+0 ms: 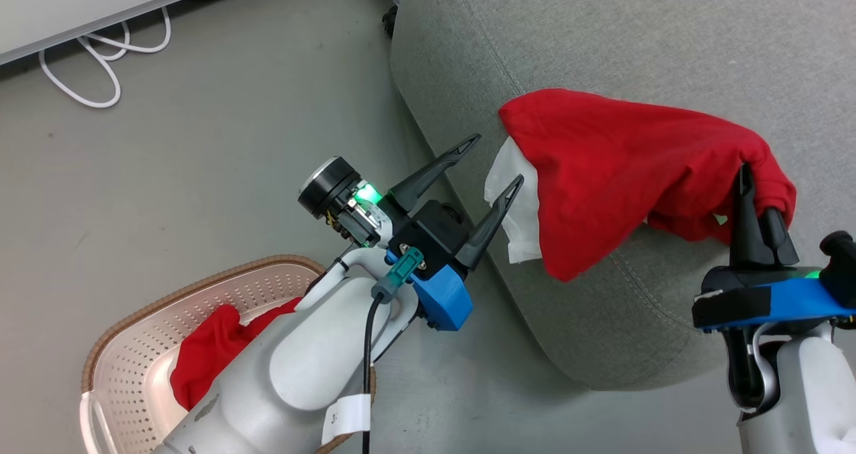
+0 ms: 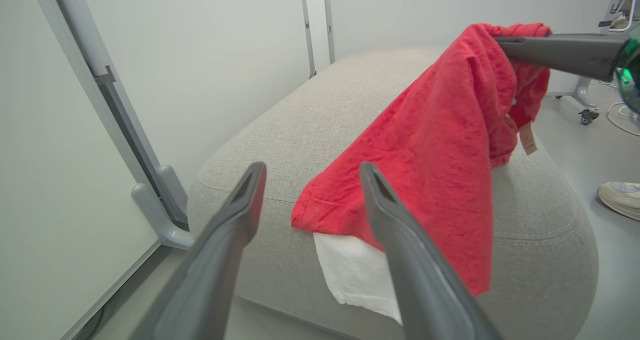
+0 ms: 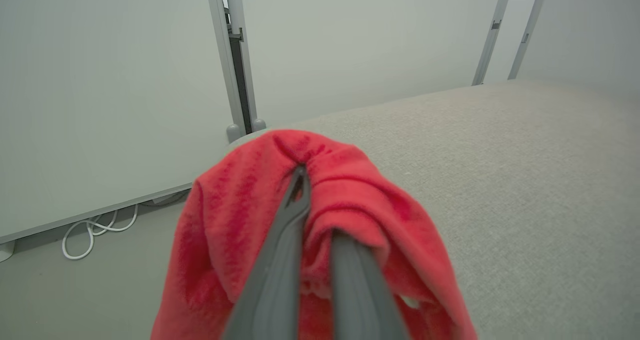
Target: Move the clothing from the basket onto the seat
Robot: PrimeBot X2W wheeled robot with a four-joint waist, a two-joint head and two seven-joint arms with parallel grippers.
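Over the seat [image 1: 635,39] edge, right gripper [image 1: 750,190]: pinched shut on red garment [image 1: 602,173]
Red garment: draped on seat, white part overhanging the rim
Left gripper [image 1: 497,158]: fingers spread, empty, just beside garment
Basket [image 1: 127,374]: on floor [image 1: 200,173], more red clothing [image 1: 207,354] inside

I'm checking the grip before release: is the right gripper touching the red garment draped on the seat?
Touching. The right wrist view shows the right gripper shut on the red garment, with fabric pinched and bunched around it.
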